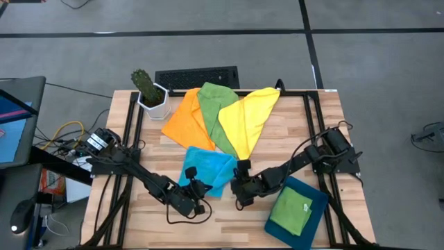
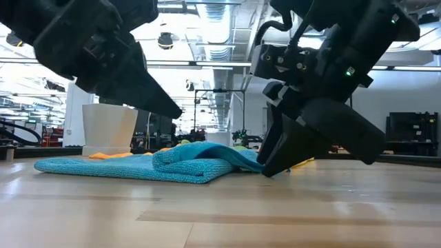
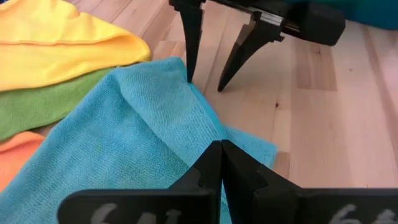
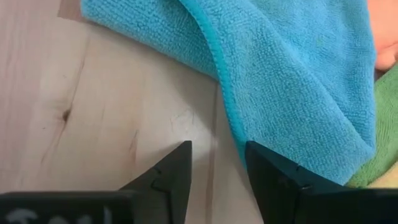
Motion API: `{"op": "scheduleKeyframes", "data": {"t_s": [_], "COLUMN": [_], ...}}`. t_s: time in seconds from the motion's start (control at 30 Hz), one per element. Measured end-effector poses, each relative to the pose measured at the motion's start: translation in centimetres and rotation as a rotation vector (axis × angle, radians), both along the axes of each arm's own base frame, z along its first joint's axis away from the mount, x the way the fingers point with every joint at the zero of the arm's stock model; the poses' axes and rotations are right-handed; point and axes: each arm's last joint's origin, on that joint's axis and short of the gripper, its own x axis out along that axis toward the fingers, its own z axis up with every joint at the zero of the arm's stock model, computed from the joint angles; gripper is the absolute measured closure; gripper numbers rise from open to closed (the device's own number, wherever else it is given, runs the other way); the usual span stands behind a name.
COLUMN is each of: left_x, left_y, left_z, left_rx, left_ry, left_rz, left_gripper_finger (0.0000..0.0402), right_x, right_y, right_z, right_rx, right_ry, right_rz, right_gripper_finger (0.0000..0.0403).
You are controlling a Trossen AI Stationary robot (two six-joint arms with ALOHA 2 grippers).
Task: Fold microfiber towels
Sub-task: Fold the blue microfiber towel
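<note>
The bright blue towel (image 1: 205, 169) lies on the table near its middle, with one side lapped over itself in a soft fold (image 2: 196, 161). My left gripper (image 3: 221, 149) is shut and hangs just above the towel's near part (image 2: 172, 110). My right gripper (image 4: 217, 158) is open and low at the towel's right edge (image 3: 188, 79), one fingertip by the edge and the other over bare wood. The orange (image 1: 186, 119), green (image 1: 212, 111) and yellow (image 1: 247, 118) towels lie overlapping at the far side. Another green towel (image 1: 291, 208) lies folded on the tray. My right gripper comes slanting down from the table's right, fingers apart, with one fingertip (image 3: 188, 76) right at the blue towel's folded edge (image 3: 183, 65). I cannot tell whether it touches the cloth. The towel lies flat on the table.
A dark teal tray (image 1: 318, 203) sits at the near right. A potted cactus (image 1: 148, 89) and a black keyboard (image 1: 198, 75) stand at the far edge. Bare wood (image 1: 236, 222) lies along the near edge between the arms.
</note>
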Motion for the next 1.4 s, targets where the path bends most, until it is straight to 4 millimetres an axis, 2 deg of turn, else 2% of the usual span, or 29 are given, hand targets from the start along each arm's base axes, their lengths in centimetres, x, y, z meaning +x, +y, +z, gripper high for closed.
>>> {"op": "scheduleKeyframes", "data": {"t_s": [0.53, 0.83, 1.0, 1.23, 1.4], "left_x": [-0.1, -0.1, -0.1, -0.1, -0.1], "left_y": [0.3, 0.3, 0.2, 0.2, 0.2], "left_z": [-0.3, -0.3, -0.3, -0.4, -0.4], "left_rx": [-0.007, -0.007, -0.009, -0.019, -0.02], "left_ry": [-0.006, -0.006, -0.004, 0.005, 0.005], "left_rz": [0.005, 0.005, 0.001, -0.01, -0.01], "left_gripper_finger": [0.0401, 0.0401, 0.0401, 0.0401, 0.0401], "right_x": [0.9, 1.1, 2.1, 3.9, 4.6], "right_y": [-2.7, -2.3, -2.5, -3.6, -5.1], "right_z": [-0.3, 0.1, 1.1, 2.8, 3.2], "right_rx": [-0.016, -0.025, -0.042, -0.09, -0.064], "right_ry": [-0.004, 0.018, -0.002, -0.032, -0.044], "right_rz": [-0.029, 0.016, 0.04, 0.094, 0.072], "right_gripper_finger": [0.0291, 0.0392, 0.0378, 0.0394, 0.035]}}
